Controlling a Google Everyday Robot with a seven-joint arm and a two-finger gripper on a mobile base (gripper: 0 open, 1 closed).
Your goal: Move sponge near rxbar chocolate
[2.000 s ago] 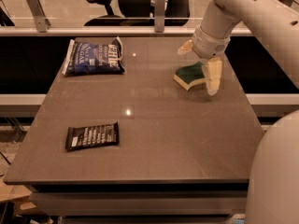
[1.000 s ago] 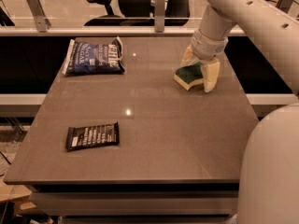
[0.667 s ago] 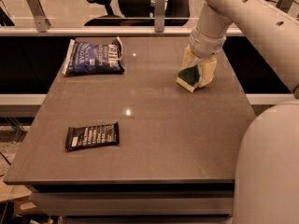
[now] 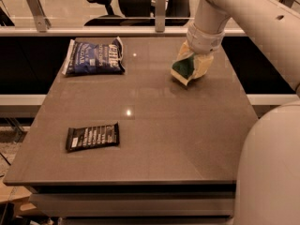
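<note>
The sponge (image 4: 182,68), dark green on top with a pale yellow base, is tilted between the fingers of my gripper (image 4: 192,63) at the far right of the brown table (image 4: 178,139). The gripper is shut on it and holds it just above the tabletop. The arm comes down from the upper right. The rxbar chocolate (image 4: 92,136), a flat black bar with white lettering, lies near the front left of the table, well away from the sponge.
A crinkled dark blue chip bag (image 4: 93,56) lies at the far left of the table. A rail with metal posts (image 4: 159,6) runs behind the table, with office chairs beyond. My robot body (image 4: 269,172) fills the lower right.
The gripper has come down around the sponge and closed on it. The sponge has tilted, risen slightly and shifted left. The bar and the bag have not moved.
</note>
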